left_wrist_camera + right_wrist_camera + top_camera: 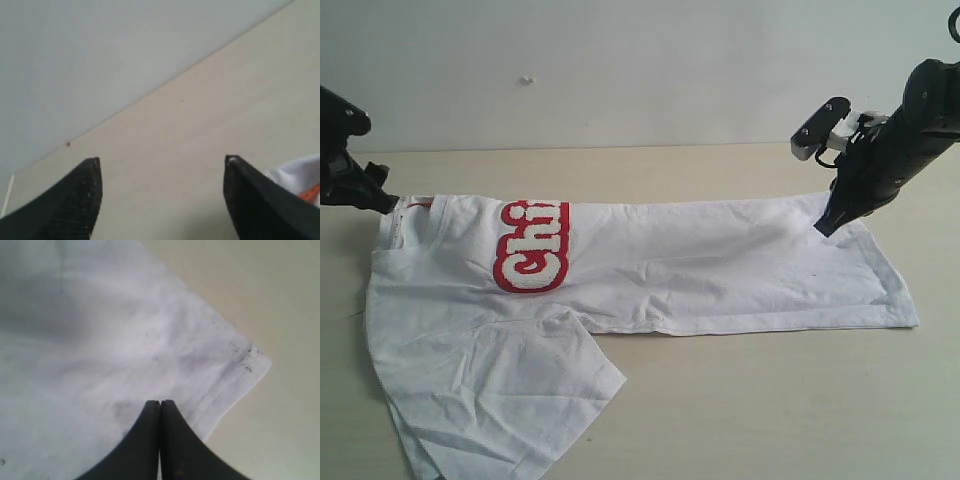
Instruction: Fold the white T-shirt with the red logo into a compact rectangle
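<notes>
The white T-shirt (700,265) lies on the table folded lengthwise, collar at the left and hem at the right. One sleeve spreads toward the front left. Part of the red logo (532,245) shows near the fold. My left gripper (383,203) hovers at the collar end, open with only bare table between its fingers (160,165). A bit of the T-shirt (300,172) and its orange label (312,192) show beside one finger. My right gripper (825,228) is shut, its tips (160,402) just above the T-shirt (100,340) close to the far hem corner. No cloth shows between the jaws.
The light wooden table (770,400) runs back to a pale wall (640,60). The right arm's white camera mount (820,128) sticks out above the hem end.
</notes>
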Available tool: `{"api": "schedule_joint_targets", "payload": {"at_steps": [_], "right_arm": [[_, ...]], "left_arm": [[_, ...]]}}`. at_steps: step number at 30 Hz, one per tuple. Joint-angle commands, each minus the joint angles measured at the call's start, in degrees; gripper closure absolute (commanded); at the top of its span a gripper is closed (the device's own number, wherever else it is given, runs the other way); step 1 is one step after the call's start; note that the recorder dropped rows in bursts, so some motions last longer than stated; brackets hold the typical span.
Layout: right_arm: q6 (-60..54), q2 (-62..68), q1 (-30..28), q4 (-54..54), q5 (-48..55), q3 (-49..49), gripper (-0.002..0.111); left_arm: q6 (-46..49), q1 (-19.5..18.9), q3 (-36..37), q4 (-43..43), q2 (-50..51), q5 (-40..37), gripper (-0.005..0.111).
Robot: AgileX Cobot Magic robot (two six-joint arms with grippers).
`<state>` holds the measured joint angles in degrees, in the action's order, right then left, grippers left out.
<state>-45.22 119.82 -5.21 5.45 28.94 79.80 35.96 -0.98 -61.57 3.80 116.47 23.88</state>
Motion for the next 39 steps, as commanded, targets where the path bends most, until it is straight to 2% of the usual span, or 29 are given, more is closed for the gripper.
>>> {"api": "schedule_joint_targets", "payload": {"at_steps": [1, 2, 5, 6, 13, 16, 21, 28, 35, 39], "right_arm": [[-0.1, -0.1, -0.1, 0.5, 0.3, 0.1, 0.108], [-0.1, -0.1, -0.1, 1.0, 0.4, 0.1, 0.108], [-1.0, -0.1, -0.1, 4.7, 1.4, 0.1, 0.108], [-2.3, -0.1, -0.1, 6.5, 2.3, 0.1, 0.108], [-15.7, -0.1, -0.1, 22.0, 11.2, 0.1, 0.108], [-16.0, -0.1, -0.1, 21.7, 13.2, 0.1, 0.108], [-16.0, -0.1, -0.1, 21.6, 13.3, 0.0, 0.108], [-15.7, 0.3, -0.1, 20.8, 14.2, 0.0, 0.108], [-7.1, 3.1, -0.1, 10.5, 13.4, 0.0, 0.108], [-5.5, 5.1, -0.1, 7.4, 14.7, 0.0, 0.108]], "left_arm": [[-0.5, 1.0, 0.1, 9.0, -4.2, -12.3, 0.052], [-0.5, 1.1, 0.1, 9.0, -4.8, -15.3, 0.06], [-0.5, 2.0, 0.1, 9.0, -6.0, -23.2, 0.099], [-0.7, 2.1, 0.1, 9.5, -6.3, -25.1, 0.106], [-0.6, 6.2, 0.1, 18.6, -7.0, -38.5, 0.107], [1.5, 9.1, 0.1, 20.3, -6.8, -43.8, 0.107], [3.1, 12.2, 0.1, 20.7, -4.6, -46.1, 0.107], [2.6, 12.2, 0.1, 20.8, 1.5, -44.3, 0.107], [1.1, 10.5, 0.1, 21.1, 2.6, -40.1, 0.107], [1.3, 9.3, 0.1, 17.4, 2.6, -44.9, 0.107]]}}
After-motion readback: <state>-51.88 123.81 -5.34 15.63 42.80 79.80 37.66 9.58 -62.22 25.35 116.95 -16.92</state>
